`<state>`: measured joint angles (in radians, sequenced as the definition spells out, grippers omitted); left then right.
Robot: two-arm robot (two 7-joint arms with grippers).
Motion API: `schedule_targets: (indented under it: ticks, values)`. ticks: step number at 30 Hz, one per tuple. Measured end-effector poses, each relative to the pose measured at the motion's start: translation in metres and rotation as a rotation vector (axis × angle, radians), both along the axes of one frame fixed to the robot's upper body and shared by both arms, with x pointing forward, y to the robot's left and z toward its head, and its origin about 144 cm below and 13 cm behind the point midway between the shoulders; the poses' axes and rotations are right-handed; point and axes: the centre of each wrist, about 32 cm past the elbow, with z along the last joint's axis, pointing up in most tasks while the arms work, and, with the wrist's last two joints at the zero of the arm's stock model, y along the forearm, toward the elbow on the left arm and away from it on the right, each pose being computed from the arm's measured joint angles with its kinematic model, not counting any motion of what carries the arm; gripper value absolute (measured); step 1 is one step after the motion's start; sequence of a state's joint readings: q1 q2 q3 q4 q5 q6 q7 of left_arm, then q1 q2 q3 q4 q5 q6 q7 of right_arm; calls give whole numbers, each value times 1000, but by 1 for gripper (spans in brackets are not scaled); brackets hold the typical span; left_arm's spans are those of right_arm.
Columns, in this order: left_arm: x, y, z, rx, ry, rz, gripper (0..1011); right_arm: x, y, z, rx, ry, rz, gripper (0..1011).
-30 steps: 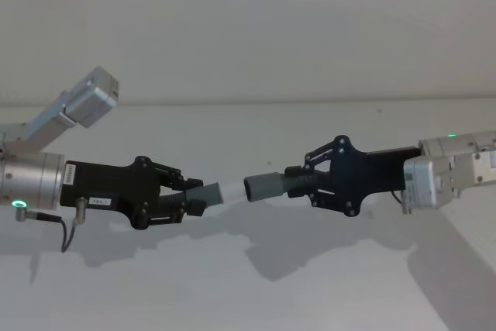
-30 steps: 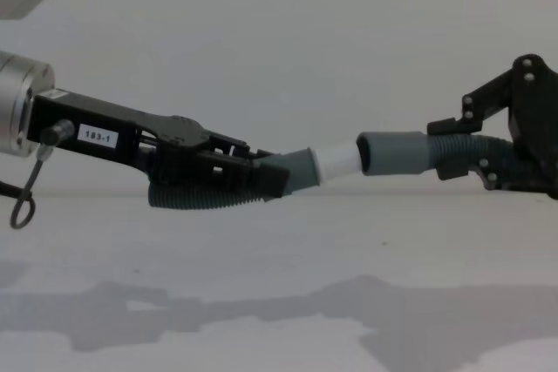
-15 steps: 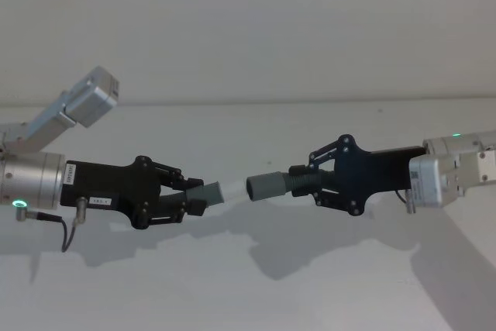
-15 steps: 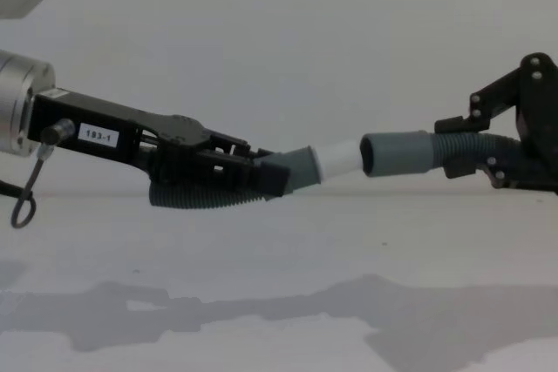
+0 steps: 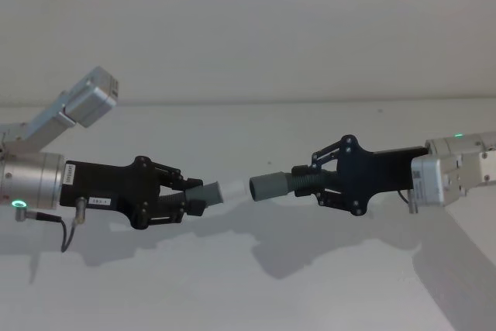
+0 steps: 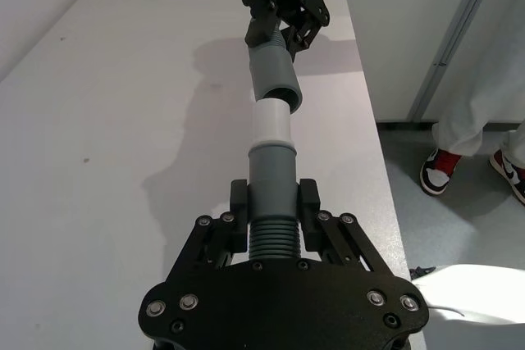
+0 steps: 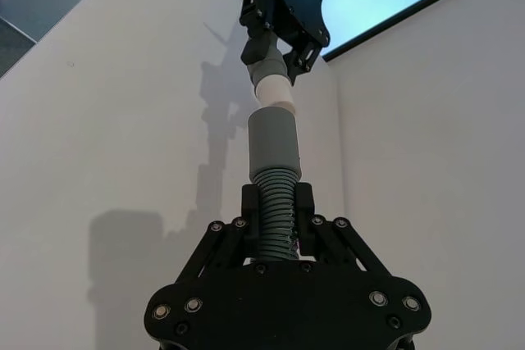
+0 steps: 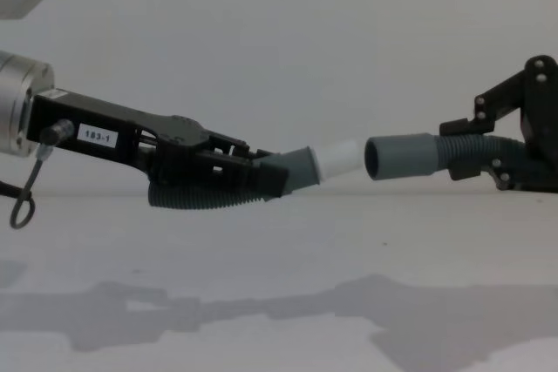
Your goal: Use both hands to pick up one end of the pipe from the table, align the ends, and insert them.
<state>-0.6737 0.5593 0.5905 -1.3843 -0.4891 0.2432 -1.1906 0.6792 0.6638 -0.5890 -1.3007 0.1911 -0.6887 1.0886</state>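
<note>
Both hose pieces are held in the air above the white counter [image 5: 232, 284], their ends facing one another across a narrow gap. The left gripper [image 5: 186, 201], at about 9 o'clock in the head view, is pinched on the corrugated hose piece with the grey collar [image 8: 301, 168] and white tip [image 8: 342, 159]; the tip points toward 3 o'clock and tilts slightly upward in the chest view. The right gripper [image 5: 319, 186], reaching in from 3 o'clock, is clamped on the other corrugated hose piece [image 8: 471, 151], whose socket cuff [image 8: 399, 156] opens toward 9 o'clock. The hollow mouth of the socket cuff has nothing inside it; the white tip sits just outside its rim, near but apart. In the left wrist view the tip and cuff line up almost end to end.
</note>
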Motion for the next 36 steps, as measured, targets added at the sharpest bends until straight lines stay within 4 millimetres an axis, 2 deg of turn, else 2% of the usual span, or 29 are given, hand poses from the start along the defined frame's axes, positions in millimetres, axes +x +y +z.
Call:
schedule_targets:
  ticks: [36]
  values:
    - [0, 0, 0, 2, 0, 1, 327, 5, 6, -4, 14, -3, 2, 226]
